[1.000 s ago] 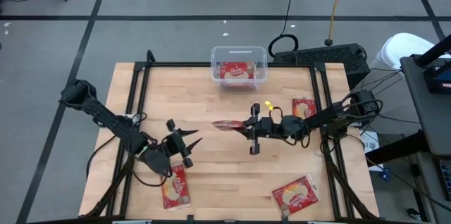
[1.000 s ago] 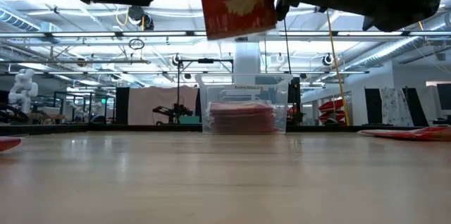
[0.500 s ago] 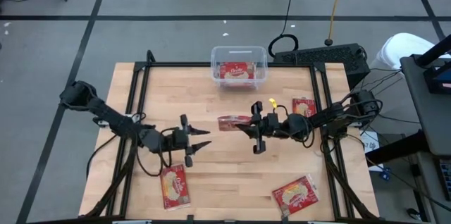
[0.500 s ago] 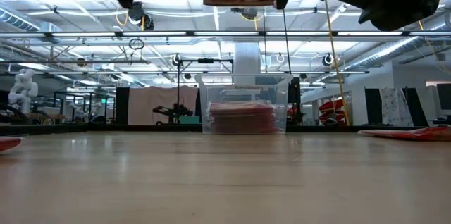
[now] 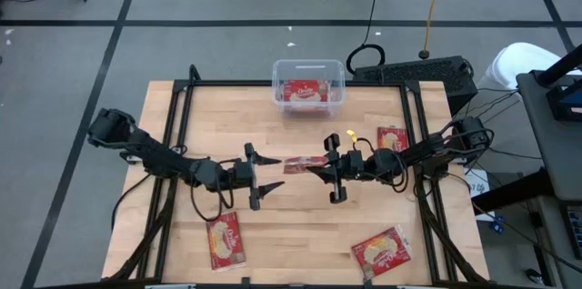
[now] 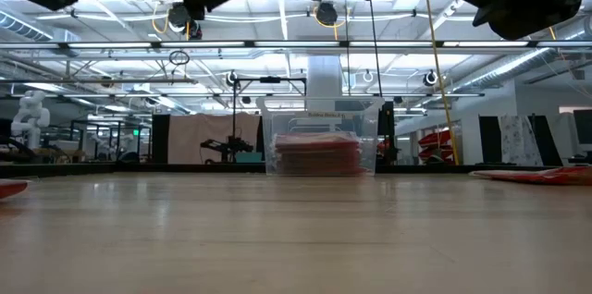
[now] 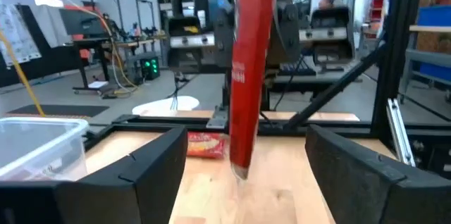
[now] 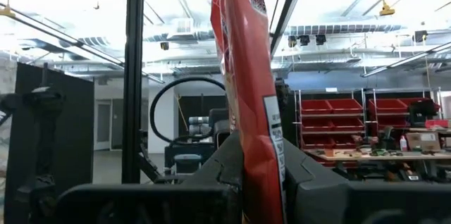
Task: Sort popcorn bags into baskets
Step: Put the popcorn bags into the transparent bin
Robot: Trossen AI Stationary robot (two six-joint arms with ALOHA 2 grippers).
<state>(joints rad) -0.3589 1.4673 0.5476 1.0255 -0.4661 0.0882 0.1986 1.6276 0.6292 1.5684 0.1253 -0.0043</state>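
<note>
Right pincer point(image 5: 320, 167) clamped on popcorn bag point(image 5: 298, 163) mid-table, its free edge between open left pincer point(image 5: 264, 175) fingers.

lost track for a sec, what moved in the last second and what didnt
The left gripper, open, swung up from beside the near-left packet toward the popcorn bag that the right gripper holds aloft; that bag drifted slightly away from it. The tub and the packets lying on the table stayed put.
</note>
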